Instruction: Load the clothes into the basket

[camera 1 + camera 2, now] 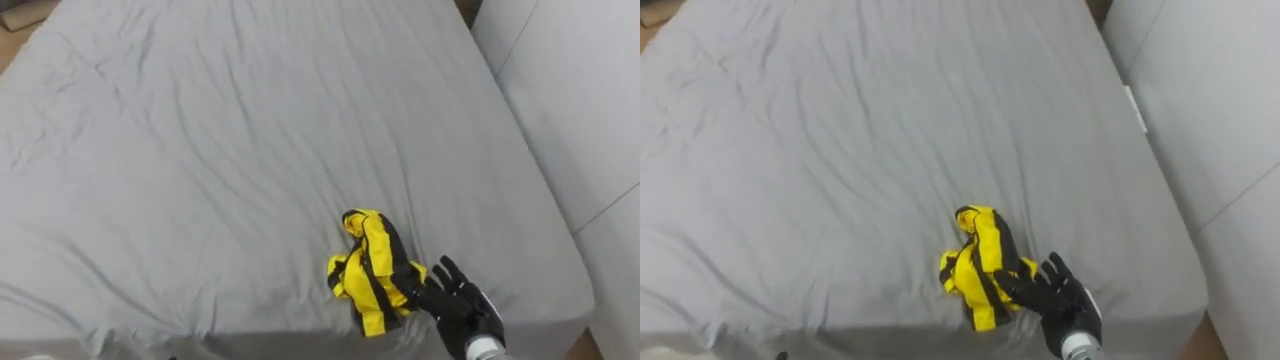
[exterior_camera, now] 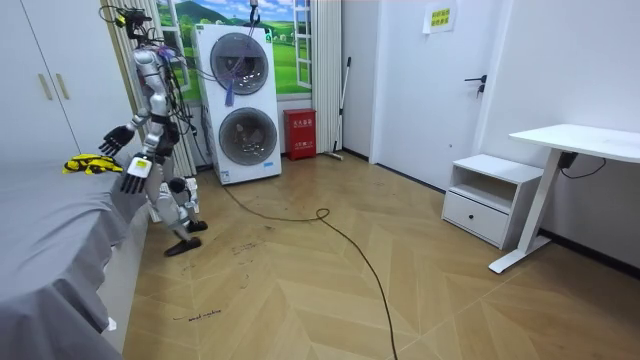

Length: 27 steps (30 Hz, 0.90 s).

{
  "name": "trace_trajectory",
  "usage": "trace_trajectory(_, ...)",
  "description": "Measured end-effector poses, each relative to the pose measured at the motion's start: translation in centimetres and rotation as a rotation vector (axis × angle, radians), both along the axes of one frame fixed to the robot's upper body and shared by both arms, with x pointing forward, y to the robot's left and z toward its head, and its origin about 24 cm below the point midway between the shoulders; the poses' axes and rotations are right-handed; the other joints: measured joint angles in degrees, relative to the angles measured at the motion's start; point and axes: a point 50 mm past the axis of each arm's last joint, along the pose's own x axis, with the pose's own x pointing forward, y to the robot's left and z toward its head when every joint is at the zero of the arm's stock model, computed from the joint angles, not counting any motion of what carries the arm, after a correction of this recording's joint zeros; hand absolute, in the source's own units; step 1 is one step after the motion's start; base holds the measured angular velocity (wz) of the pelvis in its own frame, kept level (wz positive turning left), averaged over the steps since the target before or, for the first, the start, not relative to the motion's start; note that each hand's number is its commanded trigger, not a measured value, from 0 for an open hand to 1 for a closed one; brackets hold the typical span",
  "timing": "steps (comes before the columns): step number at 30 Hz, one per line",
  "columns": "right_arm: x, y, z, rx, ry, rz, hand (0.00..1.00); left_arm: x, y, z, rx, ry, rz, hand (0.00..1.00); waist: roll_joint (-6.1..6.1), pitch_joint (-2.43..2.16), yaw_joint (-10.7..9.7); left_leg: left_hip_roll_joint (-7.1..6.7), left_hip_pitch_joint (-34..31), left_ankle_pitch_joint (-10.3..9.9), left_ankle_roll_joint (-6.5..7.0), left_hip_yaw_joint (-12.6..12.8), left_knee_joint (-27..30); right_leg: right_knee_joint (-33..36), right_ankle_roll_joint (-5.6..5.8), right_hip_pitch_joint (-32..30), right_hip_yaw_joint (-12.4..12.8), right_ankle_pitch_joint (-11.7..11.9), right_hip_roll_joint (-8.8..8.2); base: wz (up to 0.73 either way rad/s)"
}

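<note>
The robot's black right hand (image 1: 458,302) is closest, low down at about five o'clock in the eye views. Its fingers are spread out and loose, not curled round anything. The hand hovers over the edge of a crumpled yellow cloth with black stripes (image 1: 372,268).

The cloth lies in a small heap at the hand's ten o'clock. It sits on a big bed with a wrinkly grey sheet (image 1: 250,130), close to the bed's near edge.

At three o'clock from the bed is a flat white cupboard front (image 1: 580,90).

In the room view the robot stands upright at the end of the bed, facing it. Its left hand (image 2: 135,178) hangs lower, beside the bed's corner. It is open too.

Behind the robot, at its three o'clock in the room view, two white washing machines (image 2: 245,100) stand one on top of the other. A small red box (image 2: 300,133) sits on the wooden floor next to them. Far off at three o'clock are a low white drawer cabinet (image 2: 490,195) and a white desk (image 2: 580,140).
</note>
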Motion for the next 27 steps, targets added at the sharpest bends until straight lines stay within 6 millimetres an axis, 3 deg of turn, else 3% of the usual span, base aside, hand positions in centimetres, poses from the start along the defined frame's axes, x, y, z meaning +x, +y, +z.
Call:
trace_trajectory(3,0.6,-0.2,0.5,-0.032,-0.029,0.0,0.0,-0.2,0.0,0.0,0.0,0.005,0.0,0.0,-0.57,-0.24,-0.18,-2.22,2.15,0.72,0.65,0.35,-3.44,-0.82,0.95,0.59,0.09,-0.28,-1.66,-0.08)
trace_trajectory(7,1.4,0.1,1.3,-0.037,-0.074,0.007,0.0,-0.4,0.3,-0.1,0.008,0.013,0.003,0.0,-0.87,0.25,-0.18,-3.8,2.51,1.54,1.06,0.28,-6.15,-0.84,1.43,-0.23,-0.31,-0.5,-2.64,0.04)
trace_trajectory(10,1.7,0.2,1.6,-0.044,-0.09,0.01,0.0,-0.6,0.7,-0.1,0.014,0.023,0.012,0.0,-1.39,0.63,0.13,-3.95,1.92,1.56,1.11,0.05,-6.36,-0.88,1.48,-0.66,-0.81,-0.53,-2.75,0.07)
trace_trajectory(18,4.2,1.5,3.5,-0.066,-0.195,0.098,0.0,0.2,1.6,0.1,0.042,0.031,0.001,0.0,-2.1,0.51,0.73,-3.91,-1.93,1.6,1.18,0.28,-5.91,-0.8,1.61,-4.49,-0.61,-0.44,-2.81,-0.04)
trace_trajectory(24,4.3,2.2,2.6,-0.08,-0.146,0.143,0.0,0.8,1.7,0.0,0.046,0.05,0.0,0.0,-2.33,0.62,0.86,-4.06,-3.61,1.81,1.4,-0.04,-5.74,-0.71,1.62,-5.61,-1.37,-0.44,-3.0,0.05)
trace_trajectory(27,4.7,1.9,1.9,-0.121,-0.097,0.151,0.0,1.3,1.8,0.0,0.05,0.054,0.001,0.0,-2.75,0.91,0.92,-4.07,-4.26,1.83,1.44,-0.15,-5.31,-0.76,1.63,-5.83,-2.15,-0.44,-3.04,0.04)
